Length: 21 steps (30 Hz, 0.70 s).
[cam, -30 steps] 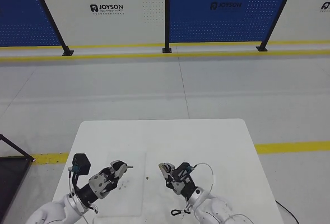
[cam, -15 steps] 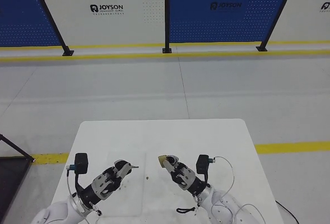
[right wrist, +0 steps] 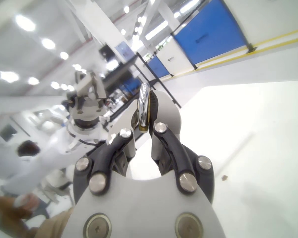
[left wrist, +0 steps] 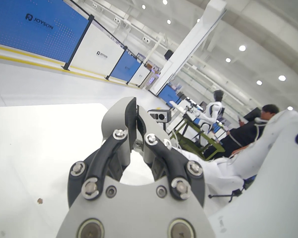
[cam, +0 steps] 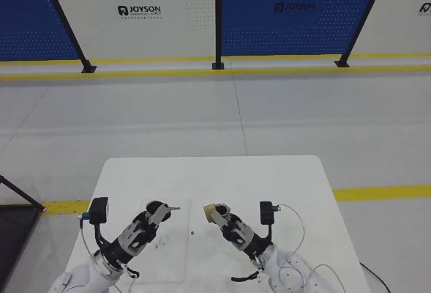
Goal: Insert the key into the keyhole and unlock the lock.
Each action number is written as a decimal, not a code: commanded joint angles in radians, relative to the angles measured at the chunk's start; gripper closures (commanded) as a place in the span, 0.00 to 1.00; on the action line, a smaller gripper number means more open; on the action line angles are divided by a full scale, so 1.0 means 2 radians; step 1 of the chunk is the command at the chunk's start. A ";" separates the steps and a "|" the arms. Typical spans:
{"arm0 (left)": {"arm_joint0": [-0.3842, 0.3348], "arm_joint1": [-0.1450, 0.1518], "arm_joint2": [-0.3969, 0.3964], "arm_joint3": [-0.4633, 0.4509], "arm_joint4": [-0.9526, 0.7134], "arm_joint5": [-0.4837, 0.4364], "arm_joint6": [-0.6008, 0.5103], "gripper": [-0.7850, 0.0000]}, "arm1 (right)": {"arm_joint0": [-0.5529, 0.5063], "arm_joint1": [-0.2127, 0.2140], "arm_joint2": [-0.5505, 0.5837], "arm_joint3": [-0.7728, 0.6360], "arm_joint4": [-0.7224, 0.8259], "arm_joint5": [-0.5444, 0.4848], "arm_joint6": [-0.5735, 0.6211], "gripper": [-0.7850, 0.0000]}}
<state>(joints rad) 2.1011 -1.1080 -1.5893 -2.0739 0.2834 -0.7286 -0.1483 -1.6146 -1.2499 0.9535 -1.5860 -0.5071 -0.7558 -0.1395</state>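
Note:
In the top view my left gripper (cam: 162, 212) hovers over the table's near left part, shut on a small silver key (cam: 173, 209) whose tip points right. In the left wrist view its pads (left wrist: 132, 115) are pressed together and the key is hidden between them. My right gripper (cam: 216, 214) is a short way to the right, shut on a brass padlock (cam: 210, 211). The right wrist view shows the padlock's chrome shackle (right wrist: 144, 100) and brass body clamped between the fingers. Key tip and padlock face each other with a gap between them.
The white table (cam: 215, 176) has bare room beyond both grippers. A small brown speck (cam: 192, 234) lies on it between the arms. A black frame (cam: 3, 192) stands off the table's left side. Cables loop by the right arm (cam: 292, 220).
The right arm turned and carried the padlock up and slightly left, so its brass body now faces the key. The left gripper edged forward and right with the key.

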 commanded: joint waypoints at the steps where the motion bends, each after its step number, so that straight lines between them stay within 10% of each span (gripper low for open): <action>1: 0.000 -0.002 0.017 0.008 -0.017 -0.012 0.015 1.00 | 0.006 -0.002 -0.003 0.008 0.041 -0.023 -0.004 1.00; 21: -0.044 -0.021 0.134 0.079 -0.006 -0.053 0.094 1.00 | 0.019 -0.031 -0.042 0.052 0.037 -0.110 -0.108 1.00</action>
<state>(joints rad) 2.0178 -1.1483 -1.3256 -1.9204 0.2627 -0.8385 0.0320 -1.5777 -1.3117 0.8677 -1.4837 -0.4312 -0.9763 -0.3560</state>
